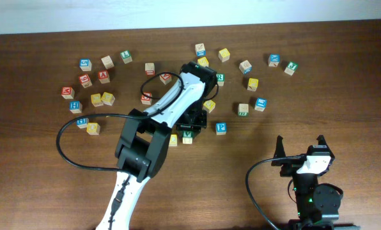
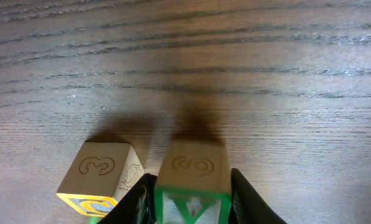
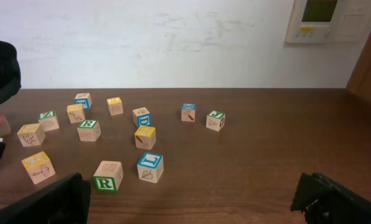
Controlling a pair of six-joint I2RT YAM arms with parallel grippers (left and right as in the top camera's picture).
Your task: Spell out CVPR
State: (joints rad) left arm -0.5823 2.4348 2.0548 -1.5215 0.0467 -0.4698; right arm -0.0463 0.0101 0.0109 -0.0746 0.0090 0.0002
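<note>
My left gripper (image 1: 189, 128) reaches to the table's middle and is opening around a green V block (image 2: 192, 183), which rests on the wood. A yellow C block (image 2: 101, 177) stands just left of it, apart from the jaws. In the overhead view the C block (image 1: 173, 139) and V block (image 1: 187, 137) sit side by side. A blue-lettered block (image 1: 221, 128), apparently a P, lies to their right. A green R block (image 3: 106, 176) stands on the table ahead of my right gripper (image 3: 195, 205), which is open and empty at the front right (image 1: 300, 152).
Many loose letter blocks are scattered in an arc across the far half of the table (image 1: 344, 83). A blue L block (image 3: 150, 168) stands beside the R block. A black cable (image 1: 69, 150) loops beside the left arm.
</note>
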